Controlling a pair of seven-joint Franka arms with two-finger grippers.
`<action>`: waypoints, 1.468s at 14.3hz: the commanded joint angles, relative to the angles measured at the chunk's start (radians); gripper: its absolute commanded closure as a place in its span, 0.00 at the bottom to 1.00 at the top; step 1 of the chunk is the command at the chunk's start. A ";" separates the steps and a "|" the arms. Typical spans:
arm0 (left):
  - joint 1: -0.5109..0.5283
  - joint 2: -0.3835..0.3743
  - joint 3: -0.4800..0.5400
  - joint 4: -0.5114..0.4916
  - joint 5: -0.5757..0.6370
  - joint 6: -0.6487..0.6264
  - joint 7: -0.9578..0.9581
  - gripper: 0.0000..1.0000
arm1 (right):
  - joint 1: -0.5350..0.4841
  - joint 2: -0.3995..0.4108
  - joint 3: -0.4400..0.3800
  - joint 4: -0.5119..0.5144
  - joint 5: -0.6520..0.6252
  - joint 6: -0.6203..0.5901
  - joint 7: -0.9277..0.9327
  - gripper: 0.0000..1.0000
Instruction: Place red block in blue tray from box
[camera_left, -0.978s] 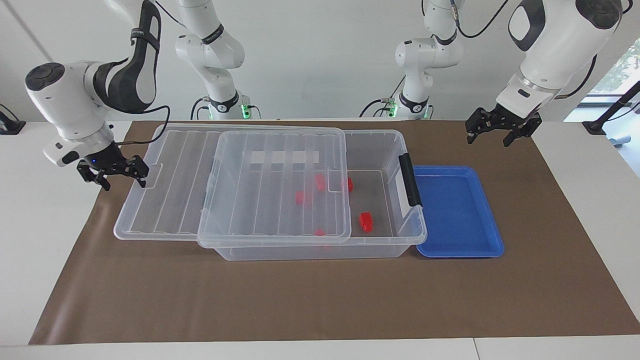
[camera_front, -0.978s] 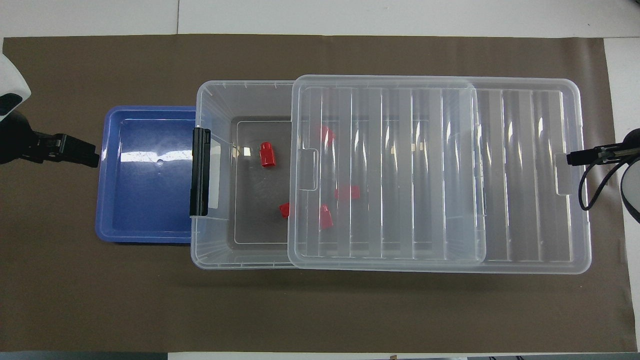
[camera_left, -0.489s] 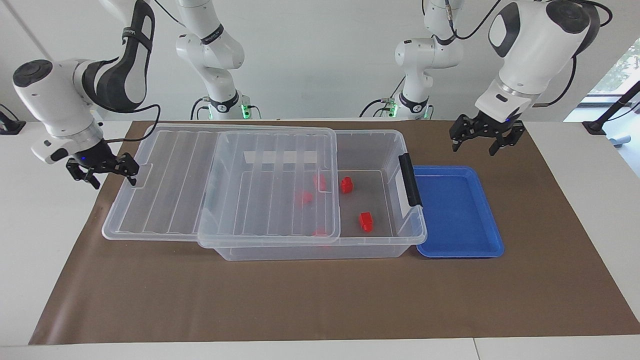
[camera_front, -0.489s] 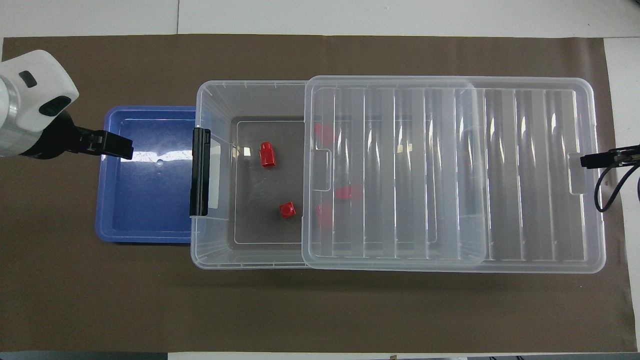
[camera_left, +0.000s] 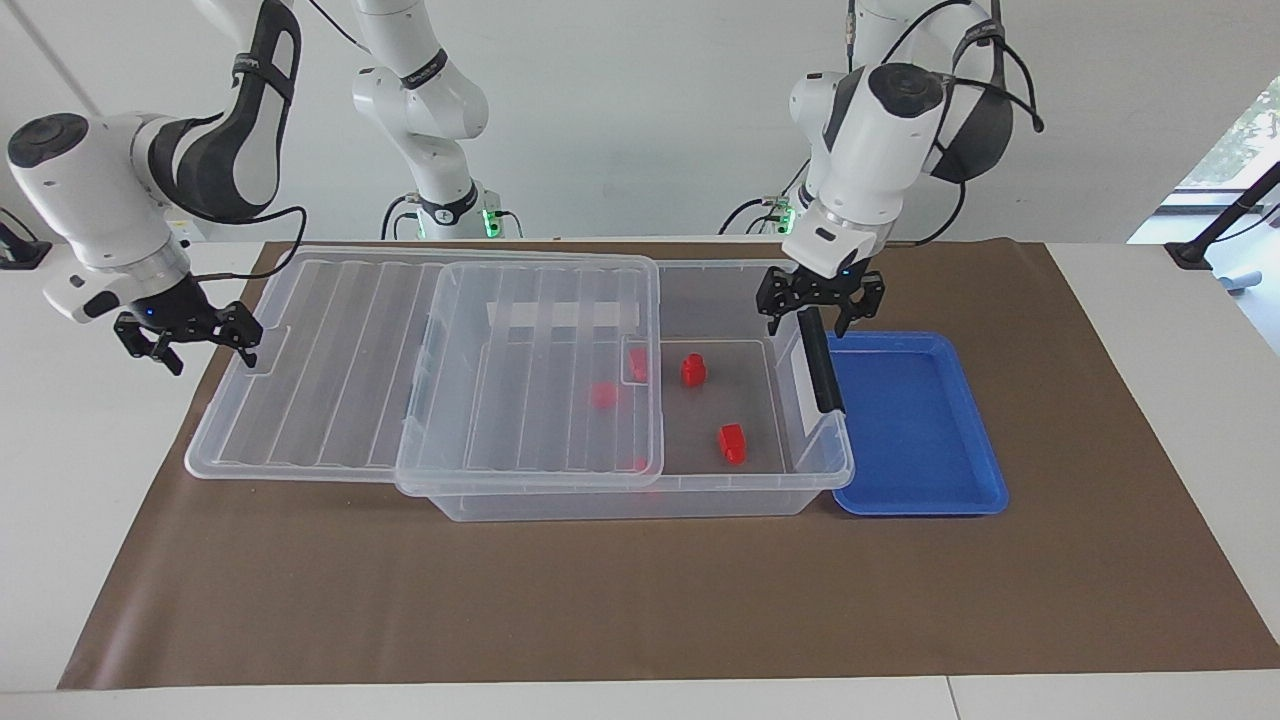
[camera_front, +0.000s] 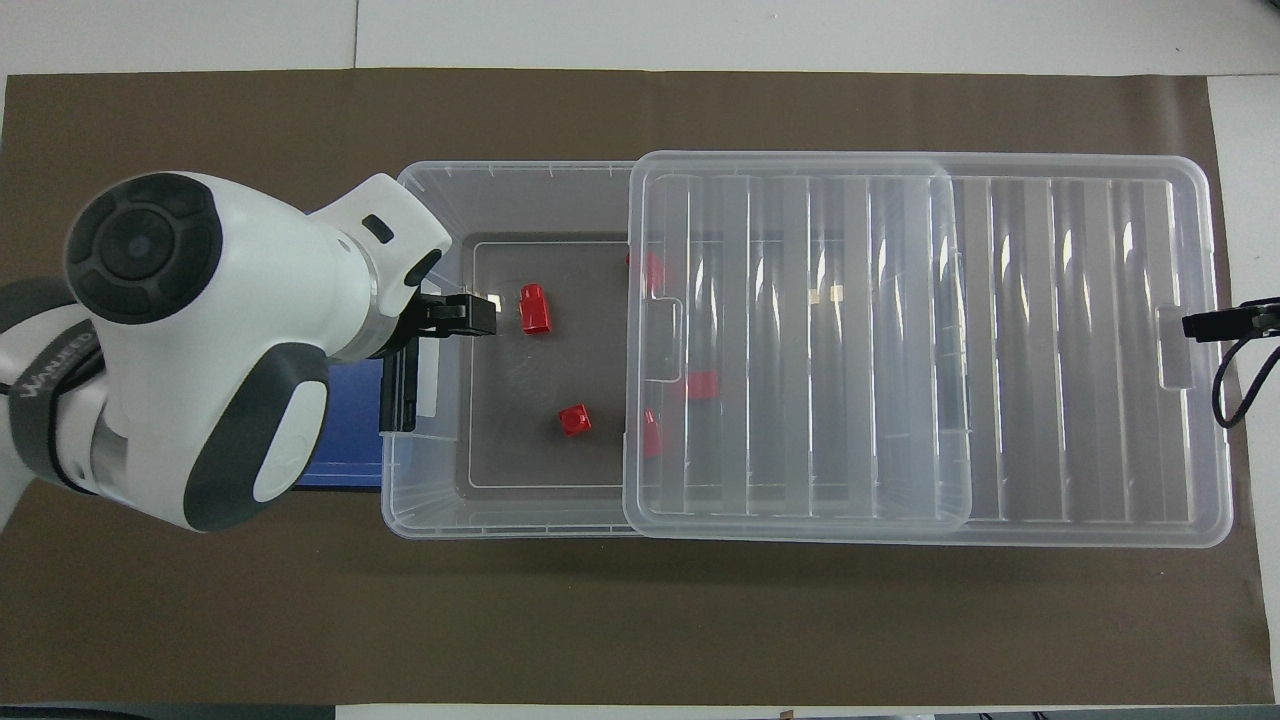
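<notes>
**Desk:** Left claw (camera_left: 820, 305) hangs over the latch end of the box (camera_left: 640, 495), its fingers spread and holding nothing. What has changed?

**Photographer:** A second ago that claw hovered past the blue tray (camera_left: 985, 470), toward the left arm's end of the surface (camera_left: 640, 600). It has since swung in across the tray to the box. Meanwhile the lid (camera_left: 330, 400) has slid further toward the right arm's end, with the right claw (camera_left: 190, 340) at its edge, though those fingers are open and do not grip it.

**Desk:** And for the task?

**Photographer:** The opening is wider. Two blocks now lie uncovered on the box floor, so a pick looks possible; the tray is still empty.

**Desk:** The red block itself?

**Photographer:** Small, chunky, bright red. The red block (camera_left: 732, 442) farther from the robots lies on its side near the latch end, and in the overhead view the claw sits just beside it. Another block (camera_left: 692, 369) stands nearer the robots. The remaining ones (camera_left: 603, 394) show only dimly under the lid.
</notes>
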 joint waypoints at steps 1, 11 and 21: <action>-0.059 0.100 0.016 -0.024 0.021 0.144 -0.085 0.05 | -0.026 0.009 0.008 0.007 -0.021 0.016 -0.036 0.00; -0.068 0.299 0.016 -0.039 0.062 0.356 -0.102 0.05 | 0.046 0.001 0.032 0.202 -0.003 -0.264 0.095 0.00; -0.065 0.331 0.018 -0.073 0.062 0.471 -0.105 0.84 | 0.138 -0.108 0.172 0.282 0.002 -0.509 0.410 0.00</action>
